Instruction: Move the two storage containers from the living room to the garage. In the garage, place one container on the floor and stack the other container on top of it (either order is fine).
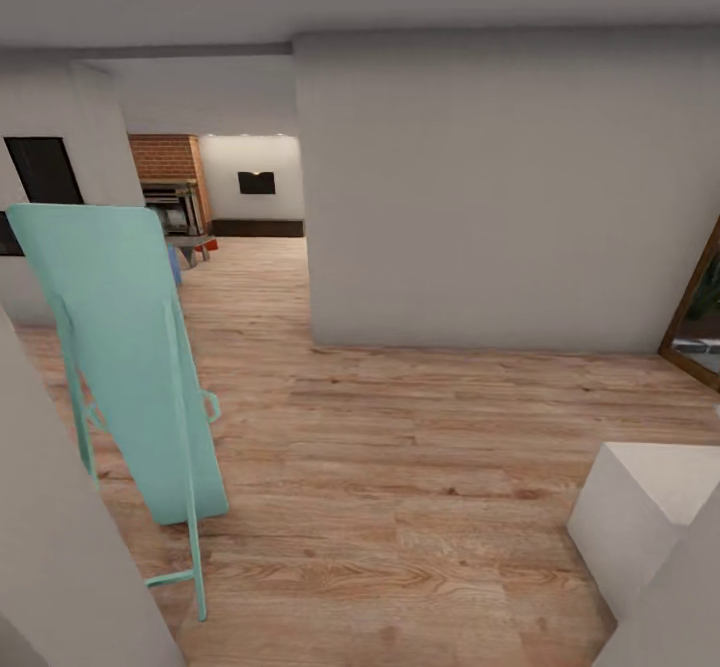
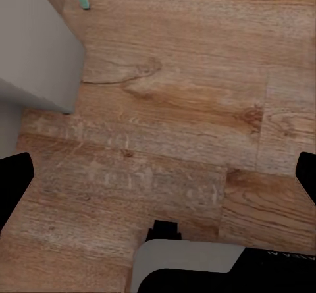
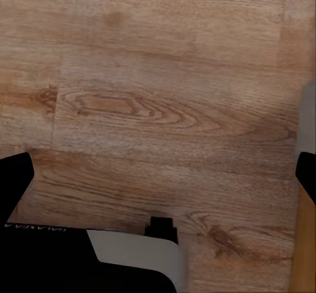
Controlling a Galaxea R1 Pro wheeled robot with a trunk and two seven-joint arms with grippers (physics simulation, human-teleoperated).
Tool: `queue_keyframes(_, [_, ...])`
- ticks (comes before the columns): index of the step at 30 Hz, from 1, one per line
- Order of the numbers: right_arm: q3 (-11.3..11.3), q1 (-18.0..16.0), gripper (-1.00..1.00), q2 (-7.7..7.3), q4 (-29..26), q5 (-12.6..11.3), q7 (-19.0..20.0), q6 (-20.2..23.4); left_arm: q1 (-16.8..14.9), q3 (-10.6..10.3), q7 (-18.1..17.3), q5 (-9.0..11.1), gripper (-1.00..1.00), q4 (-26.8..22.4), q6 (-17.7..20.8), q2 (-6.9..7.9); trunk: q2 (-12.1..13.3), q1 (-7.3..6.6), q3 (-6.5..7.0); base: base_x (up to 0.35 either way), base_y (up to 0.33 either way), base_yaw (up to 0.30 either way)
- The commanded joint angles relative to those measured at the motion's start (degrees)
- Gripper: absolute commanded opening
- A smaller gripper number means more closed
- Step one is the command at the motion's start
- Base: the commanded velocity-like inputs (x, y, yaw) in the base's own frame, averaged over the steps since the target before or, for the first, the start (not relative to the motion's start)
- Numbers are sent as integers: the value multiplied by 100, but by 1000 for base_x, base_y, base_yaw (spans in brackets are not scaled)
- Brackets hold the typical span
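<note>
- Left gripper (image 2: 158, 174): black fingers spread wide at the frame edges, nothing between them, wood plank floor (image 2: 184, 95) below.
- Mint-green panel on a thin frame (image 1: 130, 347) leans at left, smooth, rounded corners.
- Matte grey wall (image 1: 480, 187) at centre; brick fireplace (image 1: 168, 162) beyond, small red-orange object (image 1: 211, 244) beside it, too small to identify.
- White block (image 1: 640, 507) at right.
- Right gripper (image 3: 158, 174): spread wide, empty, over grained planks.

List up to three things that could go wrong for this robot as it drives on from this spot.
1. The mint-green standing mirror leans close on the robot's left; brushing it could tip it over.
2. The white block sits low on its right and could catch the base.
3. The grey wall hides what lies past the opening, and both open grippers, left and right, carry nothing.
</note>
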Motion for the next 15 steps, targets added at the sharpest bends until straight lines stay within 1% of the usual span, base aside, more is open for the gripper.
queue_keyframes(1, [28, -13, 100, -1, 27, -1, 14, -45, -12, 39, 8, -19, 100, 27, -43, 2, -9, 6, -10, 323, 2, 1])
queue_keyframes(15, [24, -10, 100, -1, 27, -1, 14, -45, -12, 39, 8, -19, 100, 27, -43, 3, -9, 6, -10, 323, 0, 0])
